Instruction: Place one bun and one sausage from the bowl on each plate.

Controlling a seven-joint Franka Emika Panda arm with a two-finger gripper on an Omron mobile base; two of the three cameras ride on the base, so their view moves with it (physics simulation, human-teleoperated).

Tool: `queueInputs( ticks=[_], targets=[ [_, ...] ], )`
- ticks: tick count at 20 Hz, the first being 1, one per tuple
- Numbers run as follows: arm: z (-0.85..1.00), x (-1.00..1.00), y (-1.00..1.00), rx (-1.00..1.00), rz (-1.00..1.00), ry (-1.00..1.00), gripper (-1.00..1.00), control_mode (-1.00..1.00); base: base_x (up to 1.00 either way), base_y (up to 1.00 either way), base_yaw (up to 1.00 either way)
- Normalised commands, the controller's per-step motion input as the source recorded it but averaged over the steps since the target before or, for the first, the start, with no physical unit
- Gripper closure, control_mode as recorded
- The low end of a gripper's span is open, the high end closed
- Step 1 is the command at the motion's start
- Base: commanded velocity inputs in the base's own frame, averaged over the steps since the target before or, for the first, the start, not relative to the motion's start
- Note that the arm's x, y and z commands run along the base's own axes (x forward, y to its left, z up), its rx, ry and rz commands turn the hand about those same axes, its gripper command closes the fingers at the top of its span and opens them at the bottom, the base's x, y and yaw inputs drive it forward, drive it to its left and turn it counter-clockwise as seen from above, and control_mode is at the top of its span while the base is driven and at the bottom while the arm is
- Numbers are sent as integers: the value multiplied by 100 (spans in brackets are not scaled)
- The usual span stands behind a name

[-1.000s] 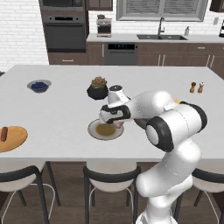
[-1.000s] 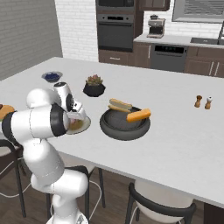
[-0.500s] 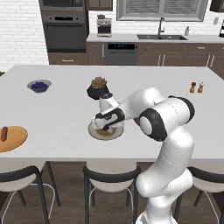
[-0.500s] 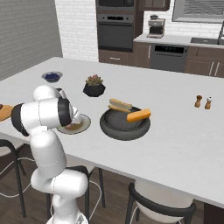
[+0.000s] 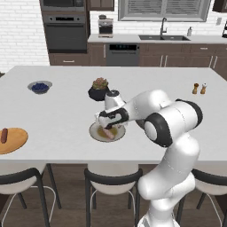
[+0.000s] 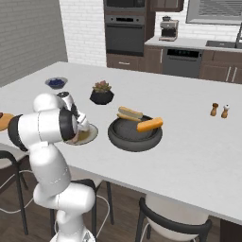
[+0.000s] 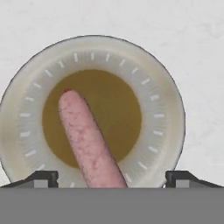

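One sausage point(image 7: 89, 140) is lying on the pale grey plate point(image 7: 166, 100), running from the brownish centre down toward the near rim in the hand view. The gripper point(image 7: 111, 177) sits right above it with its two fingertips point(image 7: 43, 178) spread wide, well clear of the sausage on either side, so it's released and not holding anything.

Compared with a second ago, the arm has only come down a little: back then the hand was already above the plate, half a second ago it was still over the plate, and now it hangs low over it, wrist pointing down. From the left base view you can see the gripper point(image 5: 107, 125) just above the plate point(image 5: 95, 132), with a bit of the pinkish sausage point(image 5: 109, 134) peeking out under it. In the right base view the robot's own elbow hides most of that, with just the plate's edge point(image 6: 90, 134) showing.

Next out on the counter point(image 6: 189, 137) is the dark bowl point(image 6: 134, 137), just beside the grey plate, same spot as before. It has two buns in it, one bun point(image 6: 150, 125) propped on the rim and a second bun point(image 6: 130, 113) toward the back.

Off on the left side, the wooden plate point(image 5: 15, 142) carries another sausage point(image 5: 4, 135), unchanged. Further back there's the plant pot point(image 5: 99, 91), the small bowl of blueberries point(image 5: 40, 87), and the salt and pepper shakers point(image 5: 199, 88), none of which have budged.
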Motion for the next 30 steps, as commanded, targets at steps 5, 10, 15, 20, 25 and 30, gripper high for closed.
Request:
queueInputs(
  ticks=[5, 10, 15, 20, 25, 30],
  targets=[
    [87, -35, -100, 26, -31, -2, -100, -100, 0, 0, 0],
    [87, -10, -100, 16, -44, 5, -100, -100, 0, 0, 0],
    [65, 0, -100, 3, -40, 12, -100, -100, 0, 0, 0],
    [23, 10, -100, -1, -30, 13, -100, -100, 0, 0, 0],
    [-6, 23, -100, -5, -15, 12, -100, -100, 0, 0, 0],
    [-1, 3, -55, 3, -1, -6, -100, -100, 0, 0, 0]
  ],
)
